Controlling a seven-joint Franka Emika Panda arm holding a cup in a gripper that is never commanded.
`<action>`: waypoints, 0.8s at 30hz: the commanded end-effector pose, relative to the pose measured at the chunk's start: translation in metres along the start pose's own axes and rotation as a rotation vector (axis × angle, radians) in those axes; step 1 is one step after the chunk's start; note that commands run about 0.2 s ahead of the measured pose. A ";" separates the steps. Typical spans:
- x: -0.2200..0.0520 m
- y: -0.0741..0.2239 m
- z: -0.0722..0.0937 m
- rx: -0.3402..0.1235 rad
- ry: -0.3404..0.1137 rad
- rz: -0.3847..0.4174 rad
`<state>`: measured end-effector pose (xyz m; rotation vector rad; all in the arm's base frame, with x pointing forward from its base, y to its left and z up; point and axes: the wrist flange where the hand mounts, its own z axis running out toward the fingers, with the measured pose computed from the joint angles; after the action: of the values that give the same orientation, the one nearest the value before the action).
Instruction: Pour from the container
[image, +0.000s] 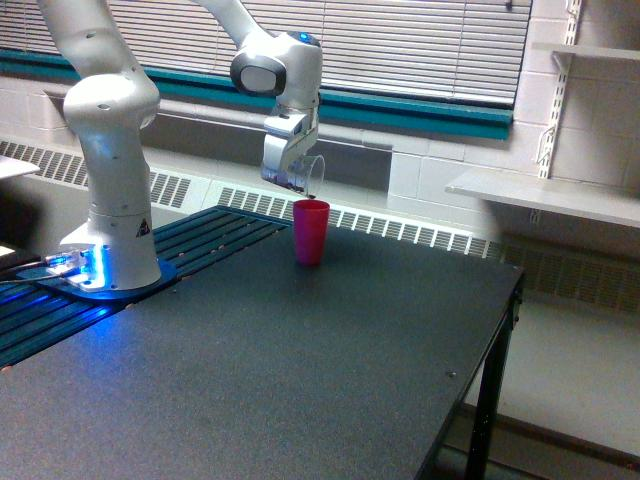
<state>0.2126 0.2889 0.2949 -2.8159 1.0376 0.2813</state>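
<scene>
Clear container (311, 176) in hand (296, 183), tilted, mouth toward pink cup (311, 231).

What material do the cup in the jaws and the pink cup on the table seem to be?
The clear cup looks like thin transparent plastic: the wall behind shows through it. The pink cup looks like opaque, smooth plastic with an even colour, though its exact material cannot be confirmed.

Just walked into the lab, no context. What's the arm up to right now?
The Franka arm's tool holds a small clear cup in the air just above a pink cup that stands upright on the black table. The clear cup is tipped, its lower edge over the pink cup's open mouth, so this looks like a pour into the pink cup. Whether anything is flowing at this moment is too small to tell. Nothing else on the table is being handled.
</scene>
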 end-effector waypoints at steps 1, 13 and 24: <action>0.004 -0.001 0.000 -0.001 -0.020 -0.019; 0.016 0.000 0.001 0.001 -0.056 -0.013; 0.019 -0.002 0.000 0.017 -0.101 -0.032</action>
<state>0.2252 0.2760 0.2886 -2.7668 1.0422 0.3899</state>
